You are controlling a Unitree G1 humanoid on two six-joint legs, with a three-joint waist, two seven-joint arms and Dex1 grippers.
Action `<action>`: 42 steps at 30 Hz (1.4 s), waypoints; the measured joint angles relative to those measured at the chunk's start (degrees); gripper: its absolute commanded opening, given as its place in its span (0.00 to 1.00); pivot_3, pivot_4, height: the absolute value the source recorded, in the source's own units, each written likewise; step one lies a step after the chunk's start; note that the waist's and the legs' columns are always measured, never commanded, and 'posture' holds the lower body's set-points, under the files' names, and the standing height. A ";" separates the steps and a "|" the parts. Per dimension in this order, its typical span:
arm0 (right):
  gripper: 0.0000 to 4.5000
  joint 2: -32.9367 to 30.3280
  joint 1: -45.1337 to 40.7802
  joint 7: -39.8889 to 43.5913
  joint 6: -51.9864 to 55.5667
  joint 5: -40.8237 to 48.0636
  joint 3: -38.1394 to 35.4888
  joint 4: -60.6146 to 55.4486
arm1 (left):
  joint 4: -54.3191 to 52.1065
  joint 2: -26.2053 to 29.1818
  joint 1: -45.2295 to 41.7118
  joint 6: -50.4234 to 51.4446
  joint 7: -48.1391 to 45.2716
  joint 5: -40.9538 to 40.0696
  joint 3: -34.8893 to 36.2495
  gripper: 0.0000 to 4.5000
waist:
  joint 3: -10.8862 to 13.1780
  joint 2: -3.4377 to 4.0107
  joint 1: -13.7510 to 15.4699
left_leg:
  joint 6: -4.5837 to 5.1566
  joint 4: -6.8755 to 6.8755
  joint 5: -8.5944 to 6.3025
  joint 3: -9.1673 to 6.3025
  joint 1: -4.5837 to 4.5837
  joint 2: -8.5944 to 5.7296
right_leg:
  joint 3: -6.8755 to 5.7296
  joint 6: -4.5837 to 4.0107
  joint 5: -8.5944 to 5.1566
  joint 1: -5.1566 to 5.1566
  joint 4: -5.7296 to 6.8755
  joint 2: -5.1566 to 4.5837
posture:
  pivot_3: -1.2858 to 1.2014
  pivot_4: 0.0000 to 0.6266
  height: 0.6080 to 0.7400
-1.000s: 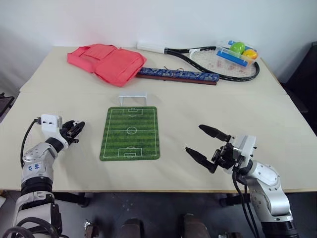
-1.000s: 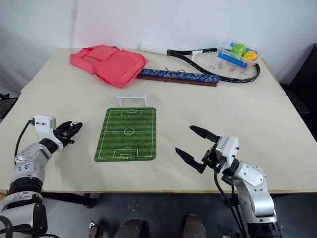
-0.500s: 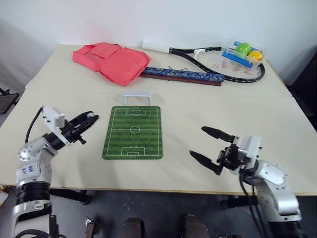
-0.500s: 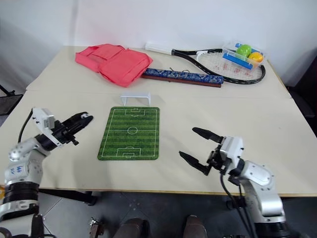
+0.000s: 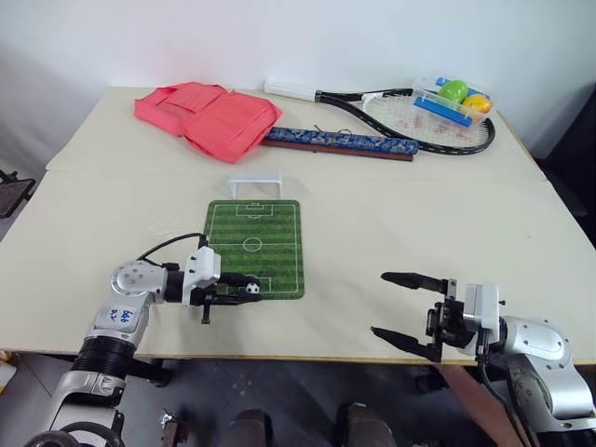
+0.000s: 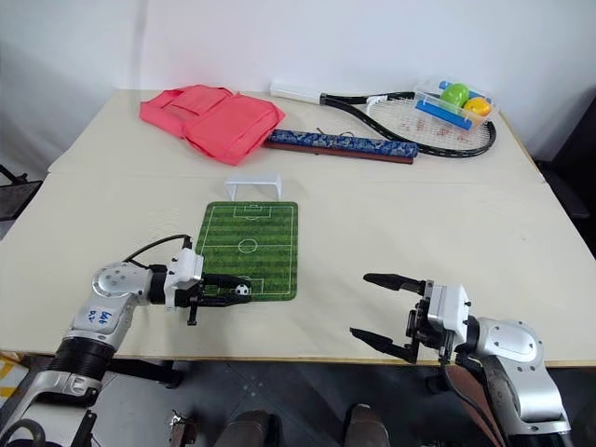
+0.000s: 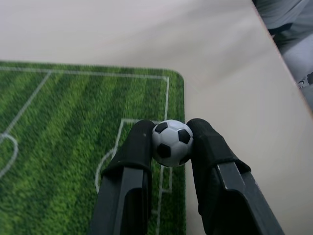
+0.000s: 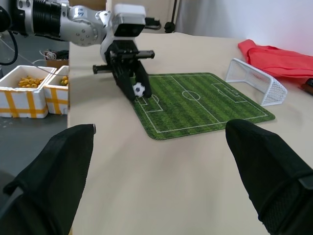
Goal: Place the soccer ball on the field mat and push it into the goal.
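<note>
soccer ball (image 7: 171, 143): white, black patches; field mat (image 5: 265, 233): green stripes, white lines
</note>
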 measured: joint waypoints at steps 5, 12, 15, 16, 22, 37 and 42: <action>1.00 1.30 1.18 -1.84 0.00 -0.41 0.13 -0.64 | 4.79 -0.97 -2.26 -3.34 0.97 1.71 -0.18 0.19 | 0.00 0.00 0.64 | 0.00 0.02 0.00 0.00 -0.01 0.00 | -0.01 0.00 0.00 0.00 0.00 0.00 | 0.52 0.24 1.00; 1.00 1.55 2.38 -3.41 0.06 -0.43 1.28 -2.56 | 7.75 -2.23 -3.68 -4.34 2.22 1.91 0.26 0.19 | 0.00 0.00 0.79 | 0.01 0.02 -0.01 0.00 -0.01 -0.01 | -0.01 0.01 0.01 0.00 0.00 0.00 | 0.52 0.24 1.00; 1.00 1.55 2.62 -3.74 0.06 -0.42 1.47 -2.57 | 8.44 -2.23 -3.90 -5.17 2.30 2.10 0.26 0.19 | 0.00 0.00 0.76 | 0.01 0.02 -0.01 0.00 0.00 -0.01 | 0.00 0.01 0.01 0.00 0.01 0.00 | 0.52 0.24 1.00; 1.00 1.55 2.62 -3.80 0.06 -0.42 1.47 -2.57 | 8.55 -2.23 -3.92 -5.40 2.31 2.15 0.26 0.19 | 0.00 0.00 0.76 | 0.01 0.02 -0.01 0.00 0.00 -0.01 | 0.00 0.01 0.01 0.01 0.00 0.00 | 0.52 0.24 1.00; 1.00 1.55 2.63 -4.20 0.06 -0.42 1.49 -2.57 | 8.75 -2.26 -4.11 -4.76 2.31 1.96 0.43 0.55 | 0.00 0.00 0.77 | 0.01 0.02 -0.01 0.00 0.00 -0.01 | 0.00 0.01 0.01 0.01 0.01 0.00 | 0.52 0.24 1.00; 1.00 2.04 1.82 -4.29 0.15 -0.40 2.52 -2.55 | 5.25 -2.44 -3.75 -3.98 -0.01 -0.51 2.51 0.76 | 0.00 0.00 0.77 | 0.01 0.02 -0.01 0.00 -0.01 -0.01 | 0.00 0.01 0.01 0.00 0.01 0.00 | 0.52 0.24 1.00; 1.00 2.06 1.44 -4.22 0.29 -0.37 3.40 -2.27 | -3.67 1.06 0.73 0.10 -1.49 -3.61 4.29 0.76 | 0.00 0.00 0.47 | 0.01 -0.01 -0.01 0.00 0.00 0.01 | 0.00 0.01 0.01 0.00 0.00 0.00 | 0.52 0.24 1.00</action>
